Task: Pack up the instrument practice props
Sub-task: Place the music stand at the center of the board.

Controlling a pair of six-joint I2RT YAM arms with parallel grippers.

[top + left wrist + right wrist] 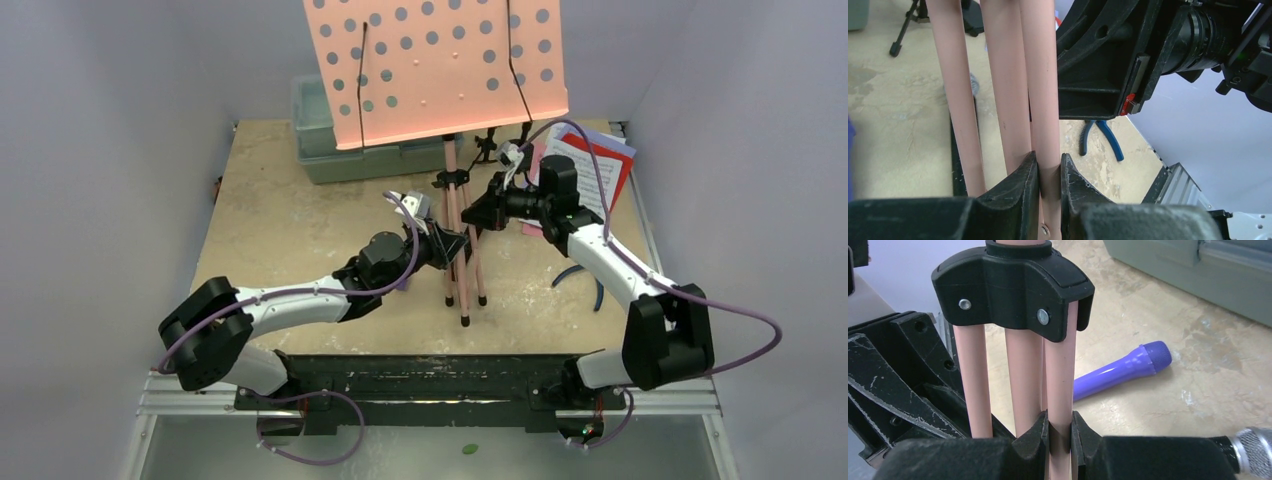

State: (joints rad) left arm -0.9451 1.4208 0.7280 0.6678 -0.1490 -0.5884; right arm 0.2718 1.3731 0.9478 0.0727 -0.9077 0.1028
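Both grip pink tripod [451, 158] legs: left end effector [1050, 172] from one side, right end effector [1059, 427] opposite. Legs stand near-upright, bunched between them.

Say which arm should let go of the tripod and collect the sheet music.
Right. The sheet-music pages lie at the right rear, just behind the right gripper; the left gripper would have to cross the pink tripod both are gripping.

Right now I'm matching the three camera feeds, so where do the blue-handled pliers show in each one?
Top external: blue-handled pliers right of the pink tripod legs.
Left wrist: centre, right of the legs.
Right wrist: not in view.
Shared landmark: the legs, in all three views.
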